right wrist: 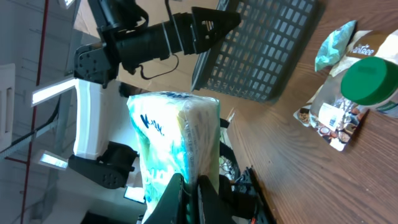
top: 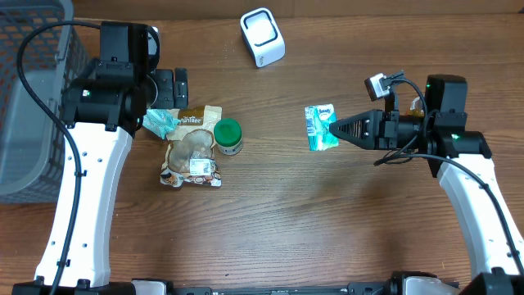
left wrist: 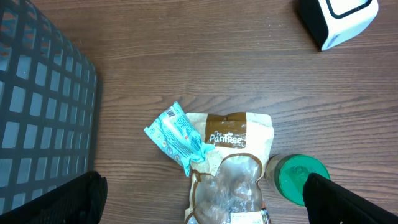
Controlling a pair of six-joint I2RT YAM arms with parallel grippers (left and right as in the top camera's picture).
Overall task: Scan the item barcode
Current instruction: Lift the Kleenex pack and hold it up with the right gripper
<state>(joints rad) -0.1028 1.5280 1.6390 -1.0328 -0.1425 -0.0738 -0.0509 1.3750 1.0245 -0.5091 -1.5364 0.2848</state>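
Two arms reach over a wooden table [top: 278, 229]. The right gripper [top: 334, 129] is clamped tight on one edge of a teal-and-white tissue packet [top: 321, 128]. In the overhead view it holds the packet at about 3 o'clock from the table's centre, well apart from the white scanner [top: 262, 37] at 12 o'clock. The left gripper [top: 173, 88] hovers near 10 o'clock, fingers spread wide with nothing between them, over a brown snack pouch [top: 192, 147]. A teal wrapper [top: 160, 123] overlaps the pouch's 10 o'clock corner, and a green-lidded jar [top: 228, 136] sits just beside its 3 o'clock edge. A grey basket [top: 33, 98] stands at 9 o'clock.
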